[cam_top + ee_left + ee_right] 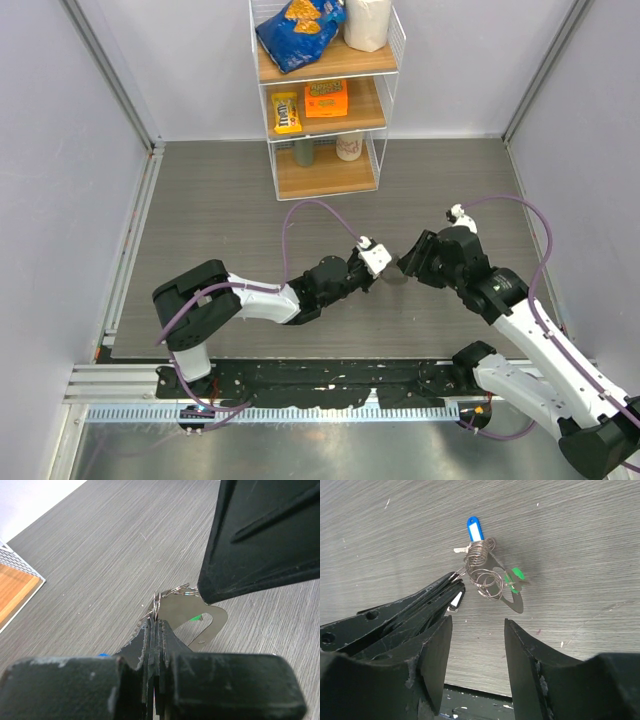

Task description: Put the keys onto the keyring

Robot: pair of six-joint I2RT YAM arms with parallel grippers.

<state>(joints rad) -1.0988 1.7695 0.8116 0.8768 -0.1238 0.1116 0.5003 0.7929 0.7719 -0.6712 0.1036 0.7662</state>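
My left end effector (156,622) pinches the keyring (482,572). The right end effector (477,622) is open and empty. The blue key (475,530) and green key (512,575) look threaded; the whitish key (455,600) is doubtful.

A white shelf rack (325,175) stands, seemingly, on the grey table (220,220).
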